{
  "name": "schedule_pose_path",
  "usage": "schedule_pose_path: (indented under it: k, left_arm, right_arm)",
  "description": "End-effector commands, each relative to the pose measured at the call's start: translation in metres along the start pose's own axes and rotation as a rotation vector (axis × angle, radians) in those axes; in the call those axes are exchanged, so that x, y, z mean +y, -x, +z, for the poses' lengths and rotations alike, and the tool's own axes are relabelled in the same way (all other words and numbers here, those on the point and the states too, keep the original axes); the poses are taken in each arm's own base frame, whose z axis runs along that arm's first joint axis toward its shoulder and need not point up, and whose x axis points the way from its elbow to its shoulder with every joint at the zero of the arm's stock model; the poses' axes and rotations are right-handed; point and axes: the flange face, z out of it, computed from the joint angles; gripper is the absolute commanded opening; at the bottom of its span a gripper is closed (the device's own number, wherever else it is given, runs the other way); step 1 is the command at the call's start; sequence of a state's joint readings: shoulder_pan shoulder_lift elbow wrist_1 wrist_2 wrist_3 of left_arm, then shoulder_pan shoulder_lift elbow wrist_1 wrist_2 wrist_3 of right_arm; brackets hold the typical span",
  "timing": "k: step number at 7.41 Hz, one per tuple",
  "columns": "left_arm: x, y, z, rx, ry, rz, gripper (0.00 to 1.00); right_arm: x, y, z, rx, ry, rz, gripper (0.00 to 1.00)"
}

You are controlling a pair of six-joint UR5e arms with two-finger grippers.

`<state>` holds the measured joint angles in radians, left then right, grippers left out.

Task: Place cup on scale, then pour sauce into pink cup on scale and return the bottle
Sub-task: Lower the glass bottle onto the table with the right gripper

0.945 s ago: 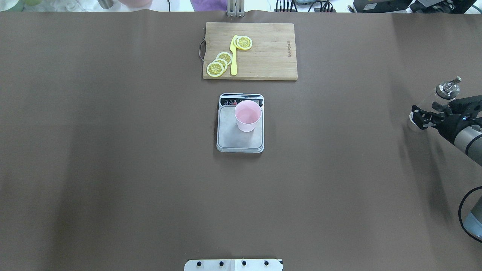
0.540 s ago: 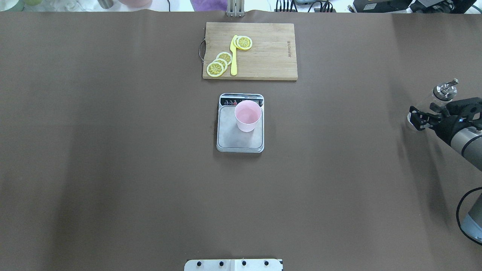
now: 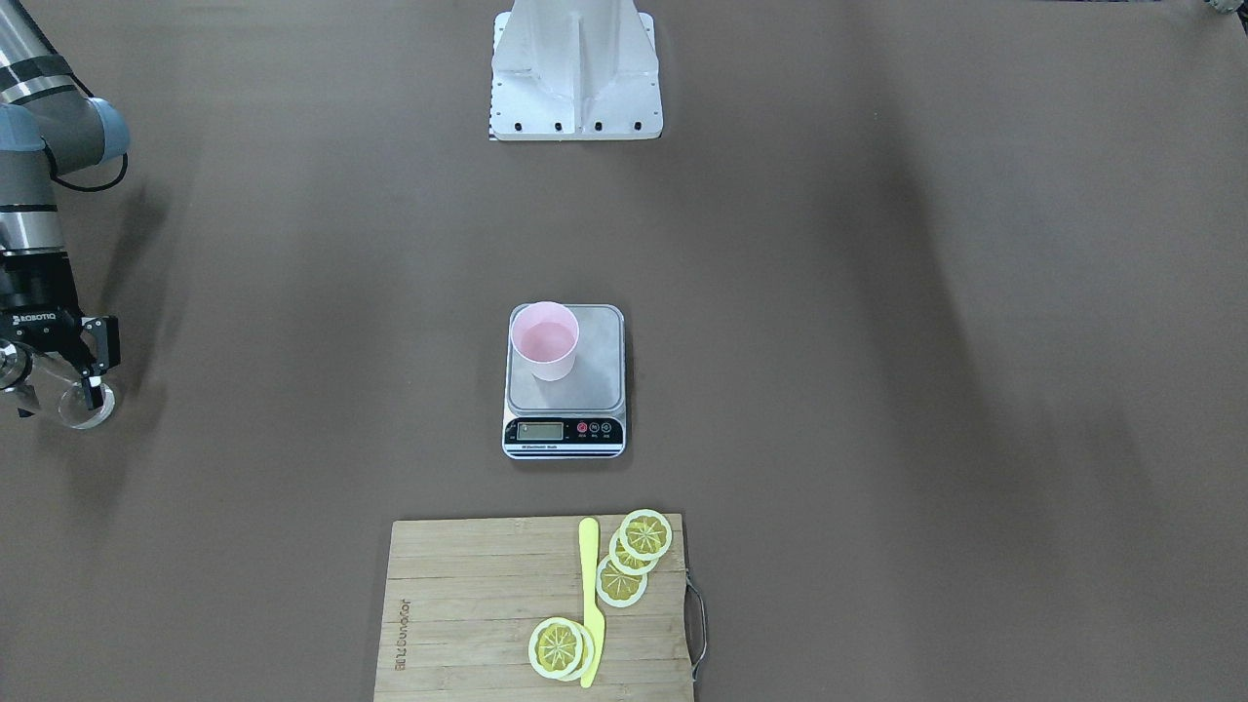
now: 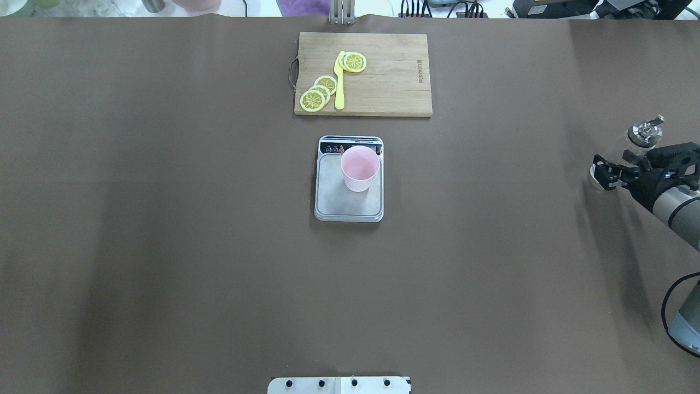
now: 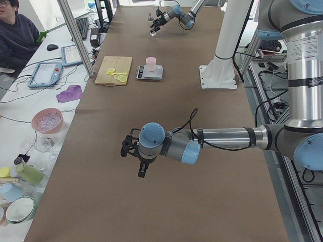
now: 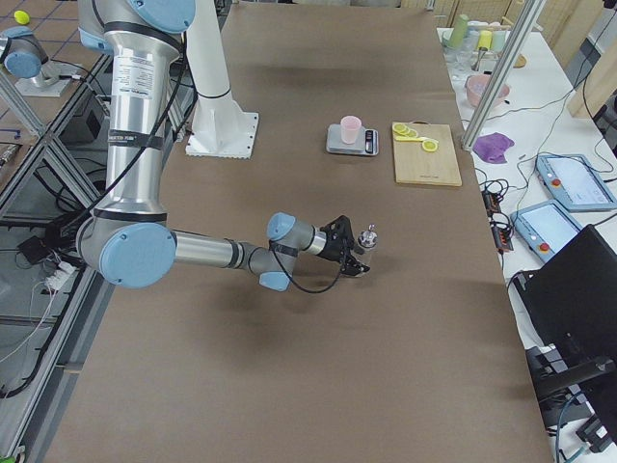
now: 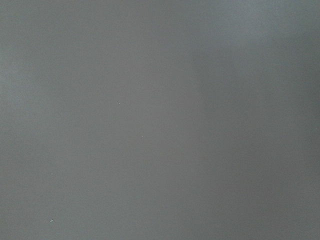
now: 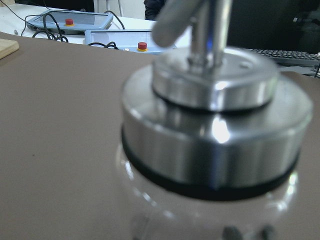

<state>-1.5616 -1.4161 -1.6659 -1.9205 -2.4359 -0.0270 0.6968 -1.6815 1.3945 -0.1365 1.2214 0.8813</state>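
The right gripper [image 4: 615,169] is clamped on the glass body of the bottle [image 4: 645,133] at the right edge of the overhead frame. Whether its base touches the table [image 4: 164,219] is unclear. The left gripper [image 5: 132,151] is empty; whether it is open or closed cannot be judged. At centre frame, the cup [image 4: 360,167] is stood on the scale [image 4: 336,200].

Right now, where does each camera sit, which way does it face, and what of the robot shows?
Front-facing: across the table, looking down at the scale; base at top, right arm at its left edge.
Overhead: above the table, looking down; right gripper holding the bottle.
Exterior left: table's left end, looking along it; left arm near.
Exterior right: opposite end; right arm near.
Left wrist: bare table only.
Right wrist: the bottle, close up.
Shared: front-facing and overhead both show the cup on the scale.
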Motion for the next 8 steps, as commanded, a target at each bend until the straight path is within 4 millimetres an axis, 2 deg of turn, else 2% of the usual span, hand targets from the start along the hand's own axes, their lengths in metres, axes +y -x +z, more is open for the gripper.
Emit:
schedule_pose_path:
  k: [1, 2, 6, 8]
  left_arm:
    - [0.0, 0.0, 0.0, -0.001, 0.0, -0.001, 0.98]
    - [0.0, 0.0, 0.0, 0.0, -0.001, 0.002, 0.98]
    - [0.0, 0.0, 0.0, -0.001, -0.01, 0.011, 0.98]
    - [0.0, -0.001, -0.001, -0.001, -0.011, 0.012, 0.98]
  right_arm:
    - [-0.005, 0.006, 0.0, -0.011, -0.009, 0.006, 0.67]
    - [-0.004, 0.004, 0.0, -0.009, -0.005, 0.003, 1.0]
    - [-0.004, 0.004, -0.001, -0.01, -0.004, 0.003, 1.0]
    - [0.001, -0.004, -0.007, -0.037, -0.019, 0.014, 1.0]
